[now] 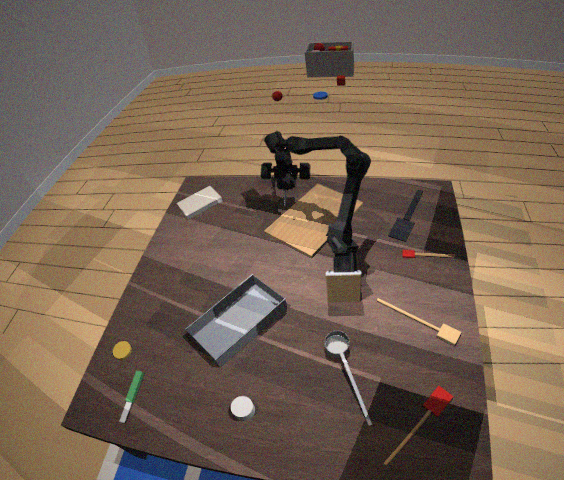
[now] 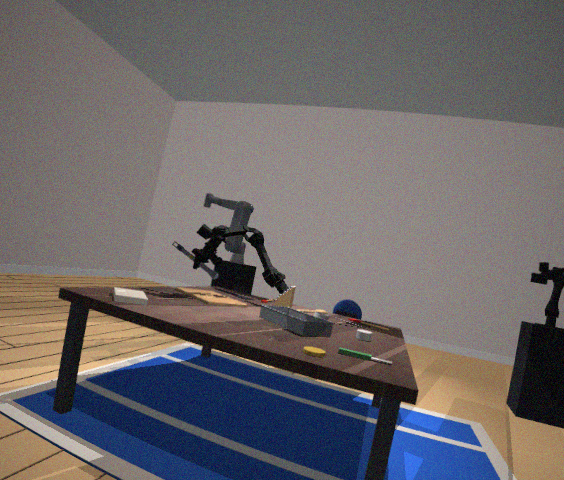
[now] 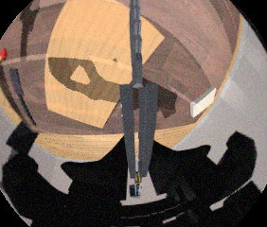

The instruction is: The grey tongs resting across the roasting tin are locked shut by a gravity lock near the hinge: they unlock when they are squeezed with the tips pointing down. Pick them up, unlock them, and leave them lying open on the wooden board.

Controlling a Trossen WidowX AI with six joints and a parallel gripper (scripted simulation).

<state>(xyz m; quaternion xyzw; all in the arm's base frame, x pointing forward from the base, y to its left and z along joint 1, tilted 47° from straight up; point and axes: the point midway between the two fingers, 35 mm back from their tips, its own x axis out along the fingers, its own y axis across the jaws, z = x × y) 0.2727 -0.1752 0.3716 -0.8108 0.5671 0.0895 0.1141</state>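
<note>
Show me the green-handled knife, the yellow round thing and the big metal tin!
Knife (image 1: 134,386) (image 2: 354,353): top and exterior views, on its green handle.
Yellow round thing (image 1: 121,349) (image 2: 314,351): top and exterior views, middle of its face.
Tin (image 1: 202,345) (image 2: 313,327): top and exterior views, on its wall.

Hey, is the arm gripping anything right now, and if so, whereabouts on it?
Yes, the gripper holds the grey tongs partway along their length, with ends sticking out on both sides.
</note>
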